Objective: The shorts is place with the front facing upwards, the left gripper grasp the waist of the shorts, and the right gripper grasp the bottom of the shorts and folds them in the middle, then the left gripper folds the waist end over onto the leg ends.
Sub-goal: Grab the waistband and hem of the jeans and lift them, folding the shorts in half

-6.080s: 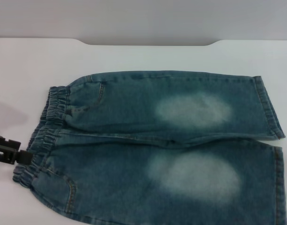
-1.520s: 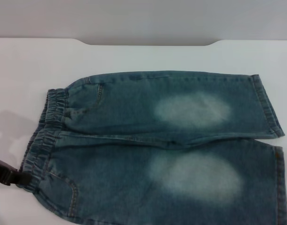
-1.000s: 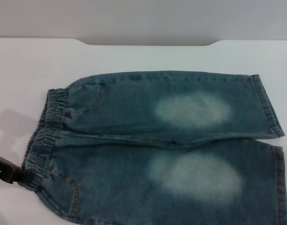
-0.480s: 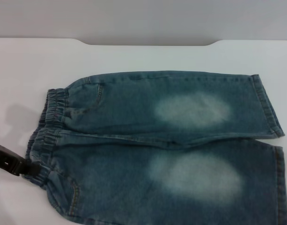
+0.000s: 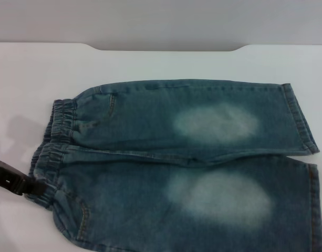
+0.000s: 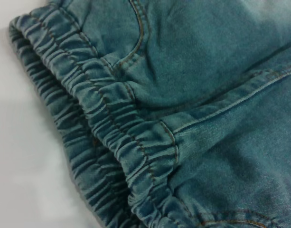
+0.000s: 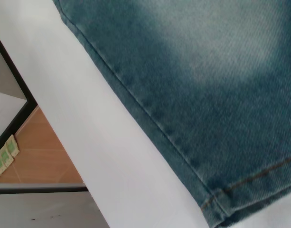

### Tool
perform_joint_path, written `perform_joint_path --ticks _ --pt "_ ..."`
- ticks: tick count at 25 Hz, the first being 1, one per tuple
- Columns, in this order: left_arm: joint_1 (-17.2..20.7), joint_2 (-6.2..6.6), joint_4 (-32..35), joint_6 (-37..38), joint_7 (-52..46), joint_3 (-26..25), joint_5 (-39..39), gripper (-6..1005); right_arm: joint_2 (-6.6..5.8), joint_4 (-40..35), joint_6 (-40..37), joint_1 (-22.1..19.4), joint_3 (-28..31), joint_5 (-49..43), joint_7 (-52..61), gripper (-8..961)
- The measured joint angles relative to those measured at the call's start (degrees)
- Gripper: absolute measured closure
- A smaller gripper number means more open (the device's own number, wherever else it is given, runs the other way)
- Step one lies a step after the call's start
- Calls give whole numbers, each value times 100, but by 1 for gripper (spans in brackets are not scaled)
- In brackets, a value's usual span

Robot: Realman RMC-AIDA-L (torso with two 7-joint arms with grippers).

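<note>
The left claw (image 5: 37,187) is at the near left corner of the shorts (image 5: 187,157), low in the head view. Its black body comes in from the left edge of the worktop (image 5: 150,63), and its tip touches the gathered waistband at the nearer leg. The band is bunched up a little there. I cannot tell if the claw is clenched on the cloth or only pressing on it, because the fingers are hidden in the folds. The left wrist view shows only the waist end (image 6: 112,128) very close, with the ruffled elastic band, a curved pocket seam and orange stitching, lying on the white surface.

The right claw does not show in the head view, and its own wrist view does not show its fingers, so its state cannot be told. That wrist view looks down on one side edge of a leg, with a pale faded area and a stitched hem corner (image 7: 221,199) near the edge of the worktop.

The shorts lie flat with the front up, the waist end (image 5: 53,142) to the left and the leg ends (image 5: 302,126) to the right. The nearer leg runs out of the picture at the bottom. Each leg has a pale faded oval. The farther leg lies just beside the nearer one, touching it along the middle seam. Beyond it the white worktop is bare up to its far edge with a shallow cutout.
</note>
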Motion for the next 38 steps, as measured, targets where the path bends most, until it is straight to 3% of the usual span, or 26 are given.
perform_joint_path --ticks 28,38 --pt "-87 -60 5 -35 -2 0 1 950 180 7 134 122 -327 -157 -10 486" --pt "-94 -89 -17 -36 15 8 1 950 185 245 287 205 -395 -158 -7 485"
